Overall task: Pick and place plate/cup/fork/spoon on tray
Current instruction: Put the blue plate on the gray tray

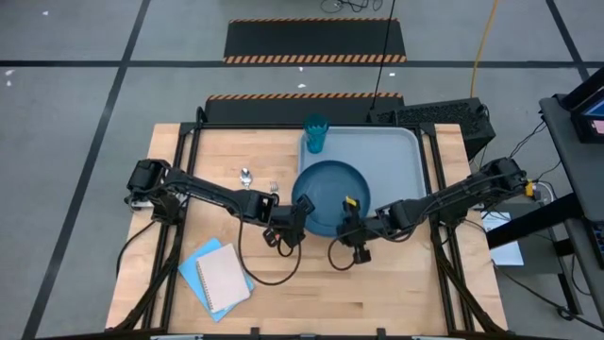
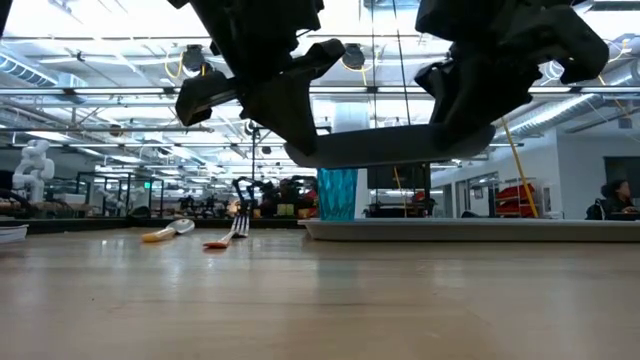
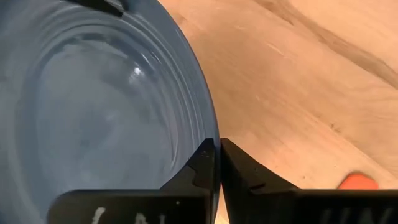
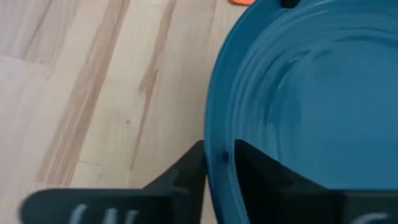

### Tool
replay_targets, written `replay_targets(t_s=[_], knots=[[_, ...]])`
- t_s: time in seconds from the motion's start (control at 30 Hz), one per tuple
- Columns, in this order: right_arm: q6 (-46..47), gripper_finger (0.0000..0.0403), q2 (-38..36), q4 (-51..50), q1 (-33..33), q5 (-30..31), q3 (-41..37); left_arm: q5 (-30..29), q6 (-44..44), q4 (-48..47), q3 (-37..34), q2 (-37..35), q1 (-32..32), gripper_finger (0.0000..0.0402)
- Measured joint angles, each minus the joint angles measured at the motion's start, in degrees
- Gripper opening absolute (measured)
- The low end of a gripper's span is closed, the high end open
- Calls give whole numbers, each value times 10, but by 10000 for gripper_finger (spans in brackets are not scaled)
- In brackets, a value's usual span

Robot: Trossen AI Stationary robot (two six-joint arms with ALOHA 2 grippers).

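Fingers of the left gripper (image 3: pixel 217 163) pinch the plate (image 1: pixel 329 196) rim at nine o'clock; right gripper (image 4: pixel 219 163) fingers are closing on its five o'clock rim. Plate hangs lifted above the desk (image 1: pixel 406 283), overlapping the tray (image 1: pixel 396 156).

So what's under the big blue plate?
The plate hangs in the air, with bare table and the tray edge below it. From above, the plate hides that spot.
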Motion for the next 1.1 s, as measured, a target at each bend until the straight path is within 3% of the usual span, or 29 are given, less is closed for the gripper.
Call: replay_targets(t_s=[0.13, 0.3, 0.67, 1.1], knots=[[-6, 11, 0, -8, 0, -1, -1, -13, -26, 15, -1, 0, 0, 19], [-1, 11, -1, -25, -1, 7, -1, -54, -108, 33, -1, 1, -1, 37], [8, 2, -30, -81, -37, 20, -1, -230, -241, 13, 0, 0, -21, 157], [41, 1, -37, -167, -90, 32, -1, -215, -541, -159, -19, -1, -47, 165]])
